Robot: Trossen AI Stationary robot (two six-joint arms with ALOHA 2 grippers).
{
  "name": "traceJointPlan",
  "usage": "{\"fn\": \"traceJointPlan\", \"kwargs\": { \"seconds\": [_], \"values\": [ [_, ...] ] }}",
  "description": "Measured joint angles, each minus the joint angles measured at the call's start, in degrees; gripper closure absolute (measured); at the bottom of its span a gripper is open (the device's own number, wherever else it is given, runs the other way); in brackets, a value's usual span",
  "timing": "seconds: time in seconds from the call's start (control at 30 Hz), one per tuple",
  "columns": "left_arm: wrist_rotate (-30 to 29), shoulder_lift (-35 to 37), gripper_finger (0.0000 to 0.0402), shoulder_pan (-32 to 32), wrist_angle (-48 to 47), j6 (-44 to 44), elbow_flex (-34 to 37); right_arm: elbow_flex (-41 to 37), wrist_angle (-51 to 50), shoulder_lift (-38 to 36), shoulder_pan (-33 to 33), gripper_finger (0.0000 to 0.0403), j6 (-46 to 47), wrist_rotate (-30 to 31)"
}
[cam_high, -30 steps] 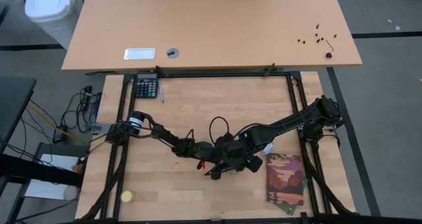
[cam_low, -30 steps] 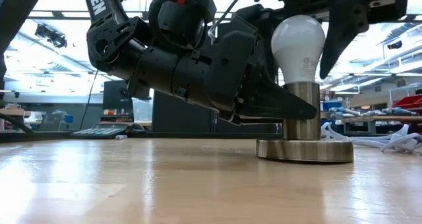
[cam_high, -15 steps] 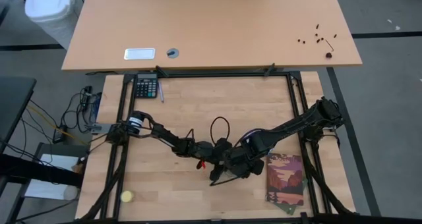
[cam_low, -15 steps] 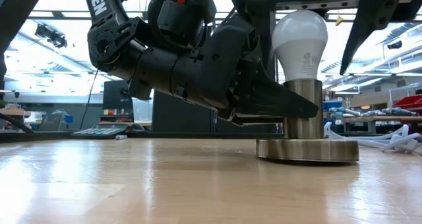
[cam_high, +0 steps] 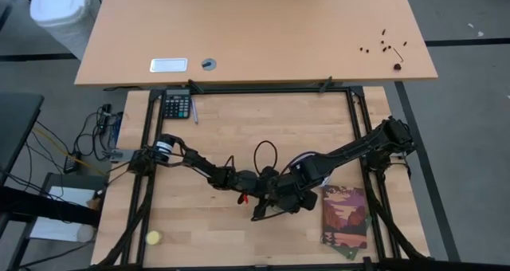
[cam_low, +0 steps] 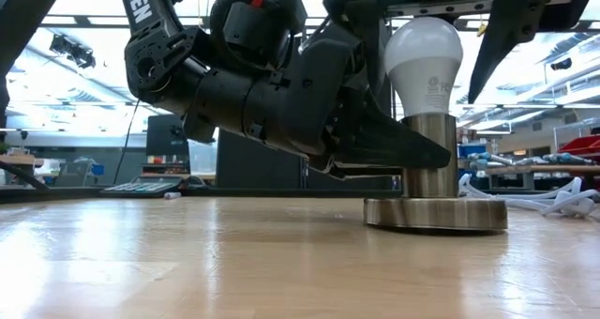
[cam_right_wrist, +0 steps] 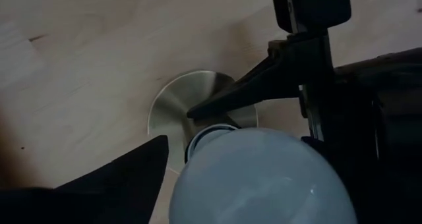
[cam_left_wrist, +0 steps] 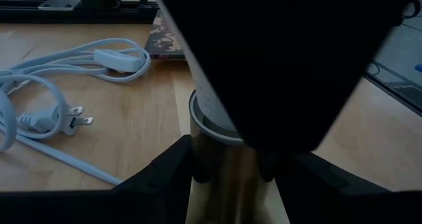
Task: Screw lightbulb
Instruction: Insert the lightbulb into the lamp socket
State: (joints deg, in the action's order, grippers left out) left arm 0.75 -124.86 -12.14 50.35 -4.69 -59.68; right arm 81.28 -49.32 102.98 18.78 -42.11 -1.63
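Step in hand: screwing the lightbulb point(cam_low: 425, 66) into its socket; by the look of it the bulb is partly seated and being turned in stages.
Lightbulb: upright, glass dome up, its base down inside the socket stem point(cam_low: 429, 156), which rises from the round brass base disc point(cam_low: 436, 215) on the table point(cam_low: 187, 263).
Left end effector point(cam_low: 412, 155): low beside the stem, its dark fingers point(cam_left_wrist: 165, 168) closed on the stem from either side, bracing the socket so it does not spin.
Right end effector point(cam_right_wrist: 231, 184): above the bulb, pointing down, fingers spread wide to either side of the dome with gaps showing in the low view; judged to be released, not gripping.
Where on the table: near the front middle, with both arms meeting over it in the high view; a patterned booklet point(cam_high: 345, 215) lies just to the right, a white power cord point(cam_left_wrist: 59, 92) trails beside the socket.
Elsewhere: a calculator point(cam_high: 176, 106) at the far left edge and a yellow ball point(cam_high: 152, 237) at the near left corner, both well apart from the work.
Progress: thread seems engaged; how far in, cannot tell, since the screw base is hidden in the stem.
Next move calls for: the right fingers closing gently round the dome, centred, then a wrist turn while the left keeps the stem steady.
Risk: an off-centre grip may tilt the bulb or drag the disc.
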Motion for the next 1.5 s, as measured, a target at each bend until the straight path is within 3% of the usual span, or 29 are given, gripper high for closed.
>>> {"fn": "traceJointPlan", "kwargs": {
  "seconds": [0.4, 0.7, 0.97, 1.2, 1.5],
  "values": [
    [-0.9, 0.0, 0.0213, 0.0, 0.7, -0.3, 0.0, -0.2, 1.4, 0.0, -0.1, 0.0139, 0.9, 0.7],
    [-1.0, 0.0, 0.0213, 0.0, 0.9, -0.5, 0.0, -0.2, 1.2, 0.0, -0.2, 0.0124, 6.0, 0.1],
    [-2.8, 0.0, 0.0213, 0.0, 0.8, -1.6, -0.1, -0.2, 0.9, 0.0, -0.3, 0.0142, 19.9, 0.0],
    [-5.1, 0.0, 0.0213, 0.0, 0.8, -1.8, -0.1, -0.2, 0.4, 0.0, -0.3, 0.0121, 35.7, 1.0],
    [-5.8, 0.0, 0.0213, 0.0, 1.1, -2.9, -0.2, -0.2, 0.4, 0.0, -0.3, 0.0147, 54.4, 3.4]
  ]
}}
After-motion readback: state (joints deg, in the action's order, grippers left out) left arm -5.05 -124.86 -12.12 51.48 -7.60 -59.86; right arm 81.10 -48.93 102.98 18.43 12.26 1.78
